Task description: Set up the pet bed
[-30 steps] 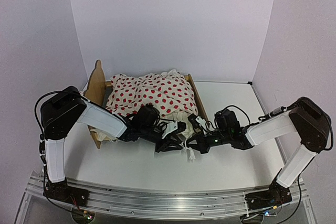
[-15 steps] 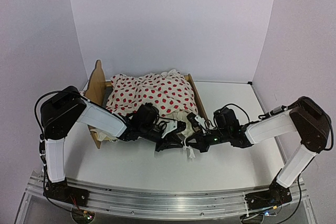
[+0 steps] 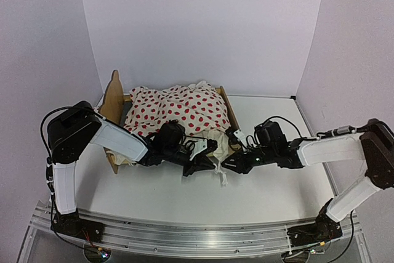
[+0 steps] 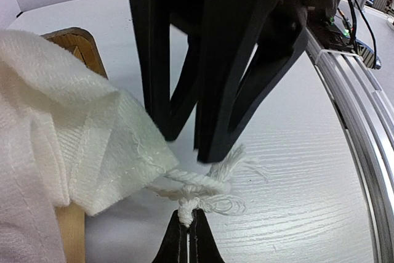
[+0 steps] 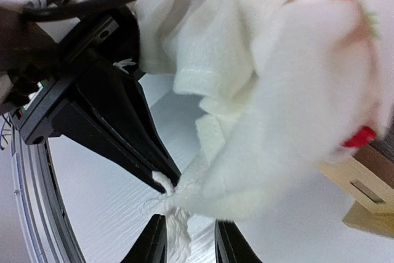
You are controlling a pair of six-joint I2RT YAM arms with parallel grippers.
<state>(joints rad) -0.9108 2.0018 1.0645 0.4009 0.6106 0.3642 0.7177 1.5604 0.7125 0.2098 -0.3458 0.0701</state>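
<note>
The pet bed (image 3: 112, 97) of light plywood stands at the back left, its scalloped headboard on the left. A white red-dotted blanket (image 3: 184, 112) is heaped over it and hides the base. The blanket's white corner hangs over the bed's near right corner, with a knotted tassel (image 3: 221, 180) on the table. My left gripper (image 3: 206, 165) is shut on the tassel's knot (image 4: 184, 204), as the left wrist view (image 4: 188, 229) shows. My right gripper (image 3: 229, 165) is open, its jaws either side of the tassel's loose end (image 5: 178, 232) in the right wrist view (image 5: 188, 244).
The near right corner of the bed (image 4: 74, 44) stands just behind the grippers, and the bed's rail (image 5: 363, 195) is beside the right gripper. The two grippers sit tip to tip. The metal rail (image 3: 197, 235) runs along the near edge.
The right arm's elbow has swung out to the right and dropped, and its wrist has shifted slightly right. Both grippers stay at the blanket's corner. The left arm has hardly moved.
</note>
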